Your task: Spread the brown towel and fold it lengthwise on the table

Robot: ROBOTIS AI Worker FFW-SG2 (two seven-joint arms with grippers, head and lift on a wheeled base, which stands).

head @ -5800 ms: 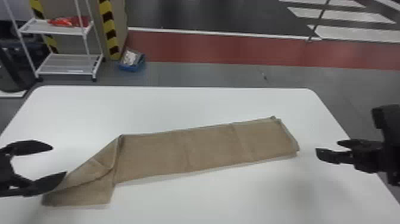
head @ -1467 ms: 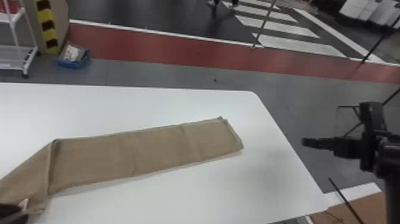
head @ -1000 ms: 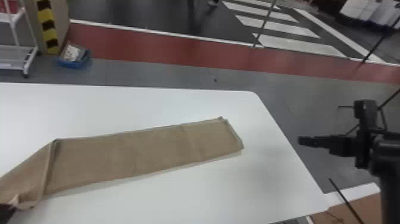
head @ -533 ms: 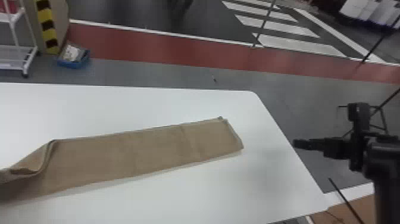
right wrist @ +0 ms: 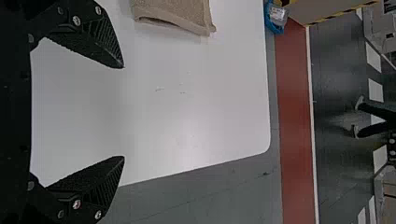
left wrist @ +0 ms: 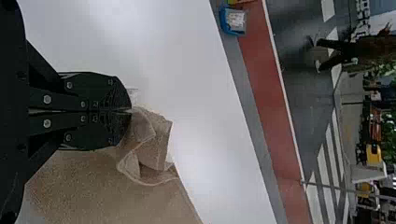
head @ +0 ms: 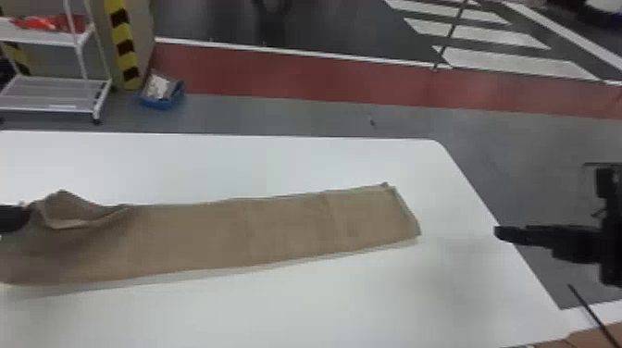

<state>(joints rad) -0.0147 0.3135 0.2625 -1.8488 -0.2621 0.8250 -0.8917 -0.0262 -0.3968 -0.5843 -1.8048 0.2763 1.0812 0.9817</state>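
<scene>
At the left edge of the head view, my left gripper [head: 14,218] is at the raised, crumpled left end of the brown towel [head: 287,231]. The left wrist view has that gripper [left wrist: 130,111] shut on a bunched corner of the towel [left wrist: 112,191]. The rest of the cloth lies as a long flat strip across the table, its right end slightly higher up the view. My right gripper [head: 502,233] is over the table's right edge, apart from the towel; in the right wrist view this gripper [right wrist: 123,112] is open with nothing between its fingers.
The white table [head: 324,305] has its right edge slanting down below the right arm. Behind it on the floor are a blue bin [head: 162,95] and a white shelf cart [head: 51,95]. A brown surface [head: 597,335] shows at the bottom right.
The left gripper has carried the towel's left end upward in the head view, away from the near side. The head view has swung back left. The right arm has shifted slightly.
</scene>
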